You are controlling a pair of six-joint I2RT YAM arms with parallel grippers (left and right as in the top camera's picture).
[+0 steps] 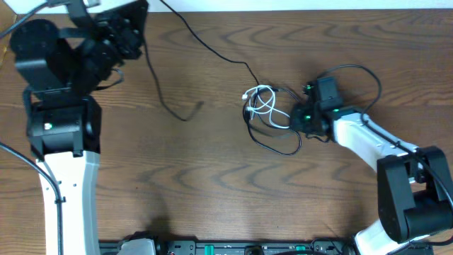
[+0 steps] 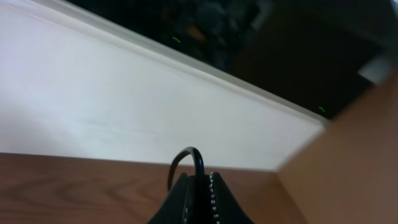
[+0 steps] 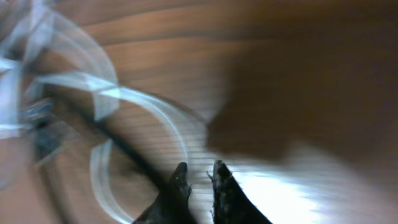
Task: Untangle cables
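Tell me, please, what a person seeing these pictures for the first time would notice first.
First, the small knot right of the table's centre, where the white cable loops over the black cable, with the right gripper close beside it. Next, the left gripper at the far left corner, its jaws shut on a loop of black cable.

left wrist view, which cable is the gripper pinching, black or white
The black cable: its dark loop sticks up from the shut left gripper. The white cable lies bunched in loops far from it, seen overhead.
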